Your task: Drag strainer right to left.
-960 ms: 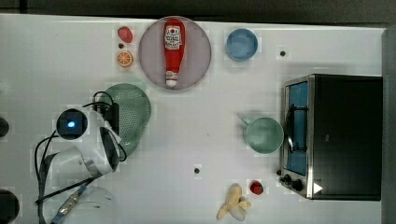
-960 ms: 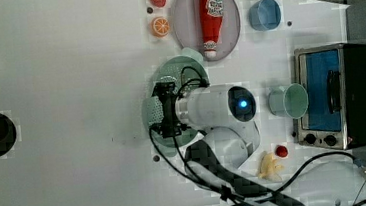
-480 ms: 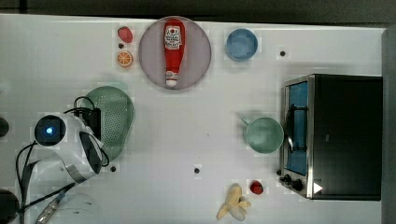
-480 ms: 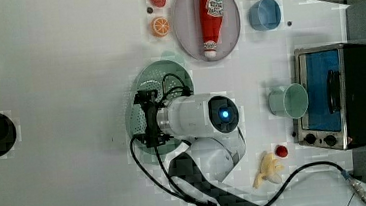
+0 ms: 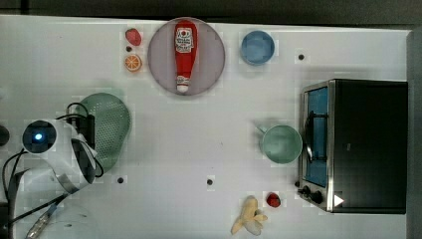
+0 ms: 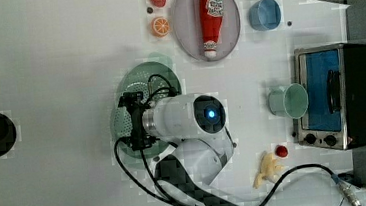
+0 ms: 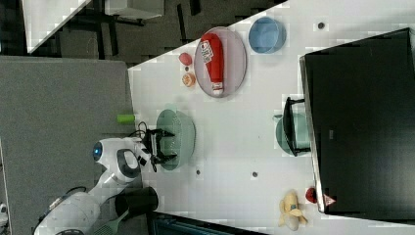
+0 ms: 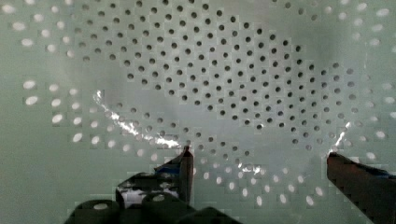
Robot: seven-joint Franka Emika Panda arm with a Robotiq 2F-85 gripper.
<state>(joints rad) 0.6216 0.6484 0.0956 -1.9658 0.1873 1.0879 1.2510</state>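
The pale mint-green strainer (image 5: 113, 130) sits on the white table near the top view's left edge, partly covered by my arm. It shows beside my wrist in the left view (image 6: 145, 79) and the right view (image 7: 182, 131). My gripper (image 8: 259, 156) is down inside the bowl, open, with its dark fingertips (image 8: 186, 158) spread wide against the perforated inner wall (image 8: 210, 79). In the left view the gripper (image 6: 131, 120) sits over the strainer's middle.
A green mug (image 5: 281, 144) stands next to the toaster oven (image 5: 358, 144) at the top view's right. At the back lie a grey plate (image 5: 211, 55) with a ketchup bottle (image 5: 183, 52), a blue bowl (image 5: 258, 47), a strawberry (image 5: 133, 36) and an orange slice (image 5: 133, 62). A banana (image 5: 249, 222) lies in front.
My arm and the strainer have slid together toward the top view's left, away from the plate and mug. The other objects have not moved.
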